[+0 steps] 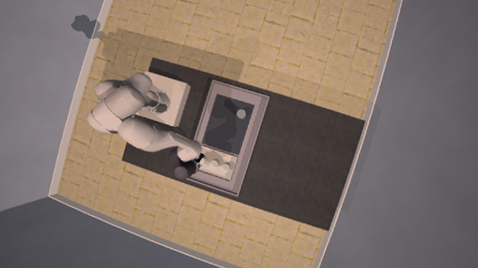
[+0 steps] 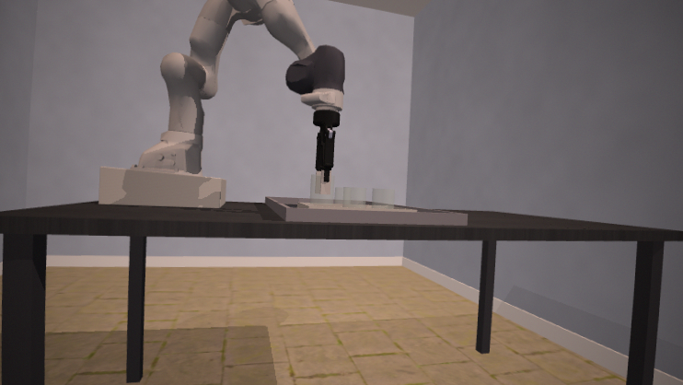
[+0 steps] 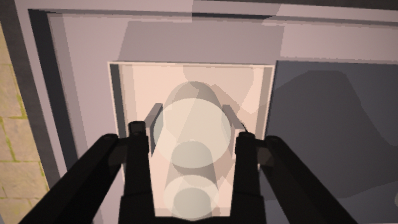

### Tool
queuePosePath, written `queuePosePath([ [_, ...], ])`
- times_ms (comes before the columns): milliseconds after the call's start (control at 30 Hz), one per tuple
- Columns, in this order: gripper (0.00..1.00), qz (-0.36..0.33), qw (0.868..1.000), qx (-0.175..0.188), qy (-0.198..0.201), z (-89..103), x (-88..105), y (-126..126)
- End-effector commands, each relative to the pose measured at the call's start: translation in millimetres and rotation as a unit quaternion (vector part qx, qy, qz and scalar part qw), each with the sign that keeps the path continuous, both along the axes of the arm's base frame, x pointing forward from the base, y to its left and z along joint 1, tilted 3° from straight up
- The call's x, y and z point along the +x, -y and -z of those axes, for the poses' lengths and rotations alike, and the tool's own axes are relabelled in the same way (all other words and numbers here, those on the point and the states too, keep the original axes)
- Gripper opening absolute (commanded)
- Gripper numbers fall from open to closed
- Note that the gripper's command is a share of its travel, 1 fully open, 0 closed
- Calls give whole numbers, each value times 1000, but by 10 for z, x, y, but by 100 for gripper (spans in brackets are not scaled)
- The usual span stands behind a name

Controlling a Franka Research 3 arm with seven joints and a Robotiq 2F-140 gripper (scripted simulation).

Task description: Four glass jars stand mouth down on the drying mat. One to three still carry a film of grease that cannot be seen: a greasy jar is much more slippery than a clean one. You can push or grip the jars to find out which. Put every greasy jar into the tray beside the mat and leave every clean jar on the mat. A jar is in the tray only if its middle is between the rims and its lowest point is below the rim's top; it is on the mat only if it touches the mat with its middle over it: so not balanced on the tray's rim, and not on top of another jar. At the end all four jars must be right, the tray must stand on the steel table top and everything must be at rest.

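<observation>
The black hand [image 1: 200,161] [image 2: 326,178] [image 3: 192,115] is closed around a glass jar [image 1: 202,161] [image 2: 314,191] [image 3: 192,117], upright at the robot-base side of the cream tray [image 1: 204,170] [image 2: 306,205] [image 3: 142,82]; whether its lower end touches the tray floor I cannot tell. Two more jars [image 1: 219,165] [image 2: 354,196] [image 3: 191,182] stand in the tray, in line with it. Beside the tray lies the dark mat [image 1: 221,108] [image 3: 310,100], with the fourth jar [image 1: 241,113] [image 2: 339,196] [image 3: 396,199] upright on its part well away from the tray.

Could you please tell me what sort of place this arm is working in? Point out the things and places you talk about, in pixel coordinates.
Probably a plain indoor room set up as a robot test area: a robot arm [image 1: 124,102] [image 2: 183,110] on a dark table [image 1: 297,160] [image 2: 549,227], bare grey-blue walls [image 1: 445,167] [image 2: 526,119], and a tan tiled floor [image 1: 252,17] [image 2: 334,296].
</observation>
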State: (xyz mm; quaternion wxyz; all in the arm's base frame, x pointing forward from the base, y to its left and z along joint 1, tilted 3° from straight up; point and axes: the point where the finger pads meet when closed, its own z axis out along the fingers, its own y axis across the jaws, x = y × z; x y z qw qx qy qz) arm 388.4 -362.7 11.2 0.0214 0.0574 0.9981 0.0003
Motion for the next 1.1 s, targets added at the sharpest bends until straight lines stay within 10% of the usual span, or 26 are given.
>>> queuePosePath([
  [0, 0, -4, 1000, -2, 3, 18, 23, 16],
  [800, 0, -4, 1000, -2, 3, 242, 34, 17],
  [833, 100, -4, 1000, -2, 3, 242, 34, 17],
  [1067, 100, -4, 1000, -2, 3, 242, 34, 17],
])
